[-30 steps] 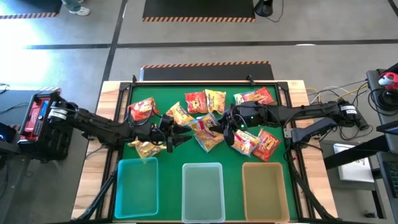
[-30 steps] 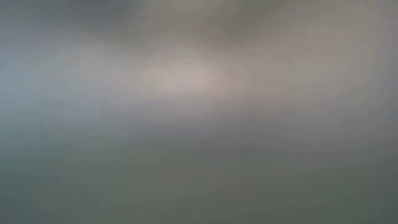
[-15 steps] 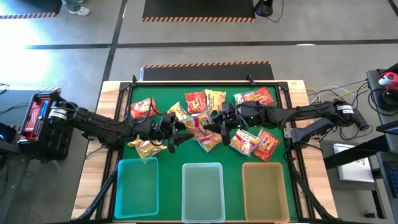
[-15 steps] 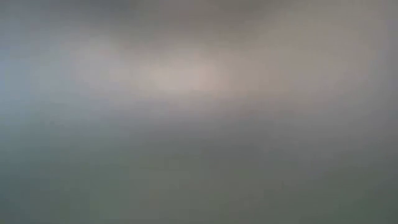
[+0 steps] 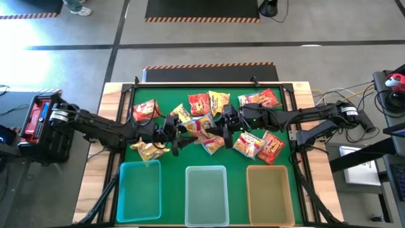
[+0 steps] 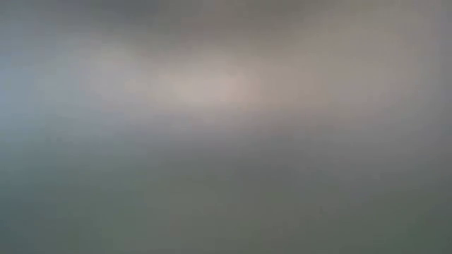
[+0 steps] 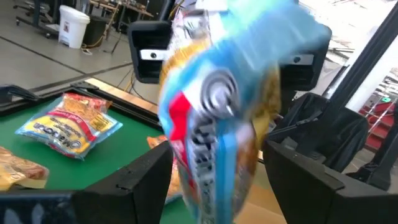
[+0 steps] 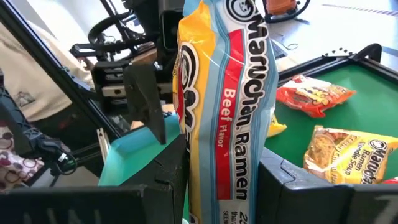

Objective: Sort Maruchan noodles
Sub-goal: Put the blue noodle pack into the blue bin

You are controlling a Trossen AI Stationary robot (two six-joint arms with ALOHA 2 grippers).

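A Maruchan beef-flavour packet [image 5: 202,125], yellow, red and light blue, is held in the air over the middle of the green mat. My right gripper [image 5: 219,126] reaches in from the right and is shut on it. My left gripper [image 5: 188,132] reaches in from the left, open, with a finger on either side of the packet's other end [image 7: 214,155]. Several more noodle packets lie flat on the mat, among them red ones [image 5: 144,111] [image 5: 273,147] and yellow ones [image 5: 150,151] [image 5: 219,101]. My right gripper pinches the packet's right-hand end [image 8: 224,180] between its two fingers, coming level from the table's right side. The packet stands on edge, lifted clear of the mat, and reaches out toward the left gripper. My left gripper: I cannot tell whether its fingers touch the packet.
Three bins stand in a row along the near edge: teal [image 5: 140,190], clear [image 5: 207,193] and tan [image 5: 270,193]. Loose packets [image 5: 212,142] [image 5: 249,144] lie right under the two grippers. The mat has a raised frame [image 5: 130,95]. The low view shows only grey blur.
My right gripper has moved toward the table's left with the packet, which now sits between my left gripper's fingers. The packets on the mat have stayed put.
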